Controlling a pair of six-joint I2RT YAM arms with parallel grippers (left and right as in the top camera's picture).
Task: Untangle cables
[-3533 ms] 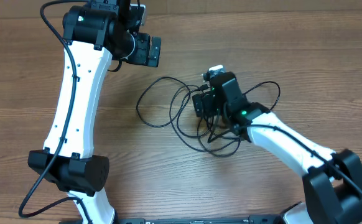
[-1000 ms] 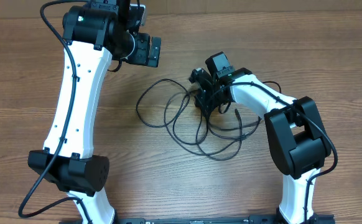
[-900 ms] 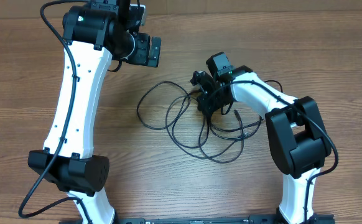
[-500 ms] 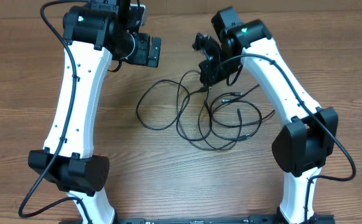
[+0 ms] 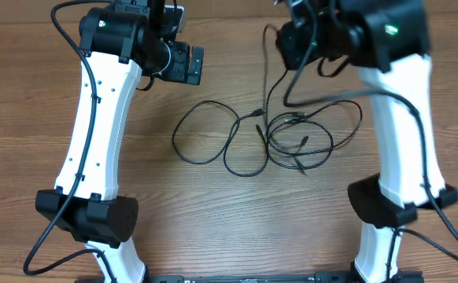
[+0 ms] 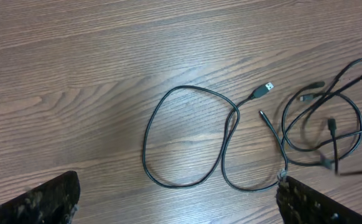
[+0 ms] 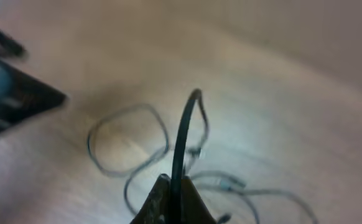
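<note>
Several thin black cables lie looped on the wooden table: one big loop (image 5: pixel 209 141) on the left and a knot of smaller loops (image 5: pixel 304 141) on the right. My right gripper (image 5: pixel 292 41) is high above the far side, blurred, shut on one cable (image 7: pixel 182 134) that runs up from the pile into its jaws (image 7: pixel 171 200). My left gripper (image 5: pixel 188 64) hovers wide open above the table's far left, holding nothing. In its wrist view, the big loop (image 6: pixel 187 137) and a silver-tipped plug (image 6: pixel 265 88) lie ahead of the left gripper (image 6: pixel 178 208).
The left arm's white link (image 5: pixel 95 126) stretches along the left side and the right arm's column (image 5: pixel 406 118) stands on the right. Bare wood table (image 5: pixel 24 118) surrounds the cables.
My right arm has risen and swung toward the far side, pulling one cable up with it. The pile still covers about the same area of the table. The left arm has not moved.
</note>
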